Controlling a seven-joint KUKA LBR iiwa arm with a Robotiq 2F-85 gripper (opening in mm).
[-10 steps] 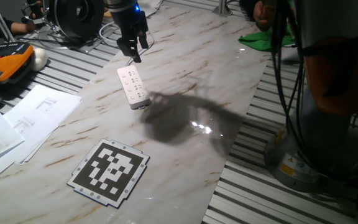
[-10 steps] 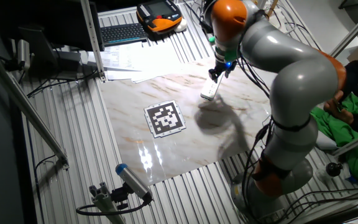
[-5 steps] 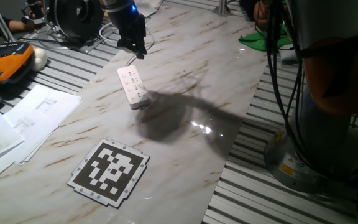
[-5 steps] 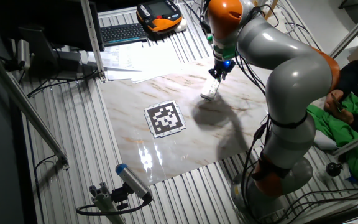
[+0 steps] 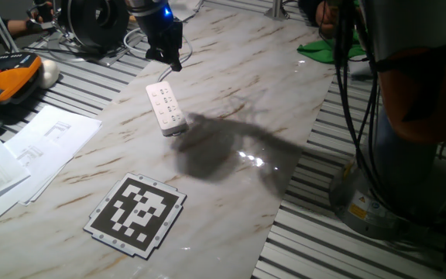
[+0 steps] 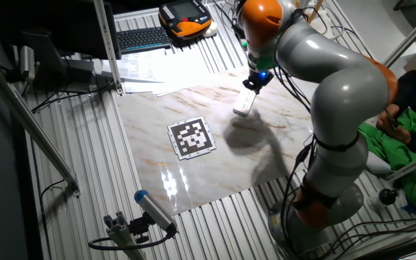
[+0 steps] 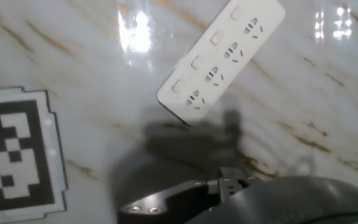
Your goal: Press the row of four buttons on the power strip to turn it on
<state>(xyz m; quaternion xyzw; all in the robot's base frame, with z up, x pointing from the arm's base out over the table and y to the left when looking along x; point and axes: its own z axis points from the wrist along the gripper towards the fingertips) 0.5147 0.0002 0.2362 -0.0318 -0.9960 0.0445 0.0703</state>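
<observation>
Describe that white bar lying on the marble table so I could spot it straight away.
Start at the marble table and find the black-and-white checkered marker. Beyond it, just under the robot's gripper, lies the power strip, a flat white bar with rounded ends. Unlike the white paper sheets off to the side, it has small dark socket holes.

The arm [image 6: 338, 79] is built of thick, rounded silver-grey segments joined by orange rings, with an orange cap [image 6: 262, 13] above the wrist. Just above the black claw [image 5: 166, 56] a small blue light [image 5: 164, 11] glows. Black cables [image 5: 358, 93] hang beside the grey-and-orange base [image 6: 323, 206].
</observation>
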